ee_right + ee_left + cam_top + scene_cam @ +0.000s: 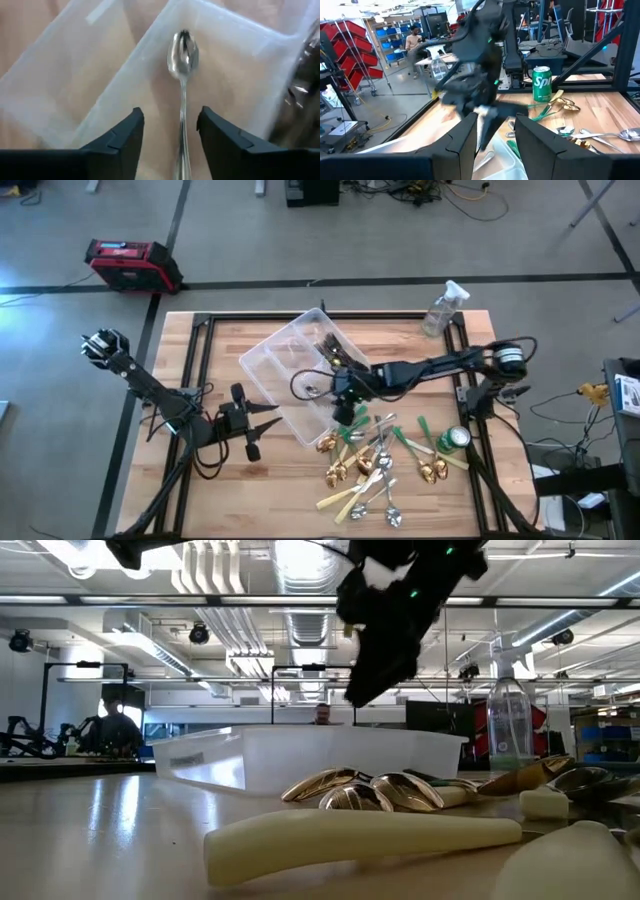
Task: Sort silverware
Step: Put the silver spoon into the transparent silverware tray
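Silverware pile [385,465] sits on the wooden table [220,480] just beside the clear divided tray [275,360], gold spoons, green handles and cream knives all jumbled. Right gripper [345,395] hangs over the tray's near end, fingers parted, and a silver spoon [183,75] lies in a compartment between them, looks let go. I'd lift straight up so nothing snags the divider. Left gripper [250,425] waits beside the tray, part open, empty. Green can [455,440] and spray bottle [443,308] nearby; workshop behind, with a person [322,715] in the distance.
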Controlling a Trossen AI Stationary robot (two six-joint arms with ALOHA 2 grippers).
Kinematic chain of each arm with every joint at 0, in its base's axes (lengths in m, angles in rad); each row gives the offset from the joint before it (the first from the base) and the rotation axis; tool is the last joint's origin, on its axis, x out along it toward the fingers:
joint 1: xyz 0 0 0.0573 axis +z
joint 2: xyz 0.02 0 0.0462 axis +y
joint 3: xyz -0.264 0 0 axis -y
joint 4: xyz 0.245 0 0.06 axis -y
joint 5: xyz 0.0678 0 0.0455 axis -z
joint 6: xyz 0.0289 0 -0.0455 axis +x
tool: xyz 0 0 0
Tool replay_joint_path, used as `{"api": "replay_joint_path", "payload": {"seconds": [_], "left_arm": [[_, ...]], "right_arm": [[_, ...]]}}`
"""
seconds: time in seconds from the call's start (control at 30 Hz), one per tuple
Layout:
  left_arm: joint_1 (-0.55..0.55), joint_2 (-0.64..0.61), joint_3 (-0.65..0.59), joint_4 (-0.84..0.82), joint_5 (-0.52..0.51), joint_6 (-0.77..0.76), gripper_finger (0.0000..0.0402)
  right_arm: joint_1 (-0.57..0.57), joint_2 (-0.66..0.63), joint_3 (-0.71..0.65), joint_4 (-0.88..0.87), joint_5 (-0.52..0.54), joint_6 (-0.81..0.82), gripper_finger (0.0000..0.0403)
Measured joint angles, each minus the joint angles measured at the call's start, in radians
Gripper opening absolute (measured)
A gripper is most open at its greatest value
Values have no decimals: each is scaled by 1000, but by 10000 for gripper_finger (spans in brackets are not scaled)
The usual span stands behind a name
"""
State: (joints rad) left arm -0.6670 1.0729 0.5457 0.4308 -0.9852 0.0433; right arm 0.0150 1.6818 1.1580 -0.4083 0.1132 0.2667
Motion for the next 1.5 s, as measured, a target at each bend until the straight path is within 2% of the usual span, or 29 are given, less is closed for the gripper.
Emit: {"api": "replay_joint_path", "payload": {"seconds": [0.17, 0.33, 0.43, 0.57, 0.7, 1.07, 1.2, 1.27, 1.43, 1.5], "left_arm": [[-3, -1, 0, -22, 10, 0, 119], [-4, 3, 0, -29, 66, -5, 119], [-4, 3, 0, -30, 70, -6, 119], [0, 3, 0, -21, 70, -5, 119], [-1, 3, 0, -10, 71, -17, 119], [-1, 3, 0, -13, 78, -72, 119], [-2, 3, 0, -17, 91, -82, 119], [-4, 3, 0, -23, 91, -83, 119], [-5, 3, 0, -38, 97, -86, 119], [-5, 3, 0, -38, 97, -87, 119]], "right_arm": [[133, -101, -52, -173, 18, -86, 186], [270, -156, -210, -154, 12, -114, 174], [305, -157, -293, -135, 18, -81, 157], [300, -142, -368, -17, 18, -57, 134], [277, -142, -381, 61, 19, -64, 118], [213, -63, -385, 131, 17, -179, 99], [194, -6, -380, 139, -36, -181, 88], [188, 16, -378, 135, -80, -169, 74], [189, 13, -378, 121, -103, -145, 13], [190, -9, -381, 108, -108, -119, 8]]}}
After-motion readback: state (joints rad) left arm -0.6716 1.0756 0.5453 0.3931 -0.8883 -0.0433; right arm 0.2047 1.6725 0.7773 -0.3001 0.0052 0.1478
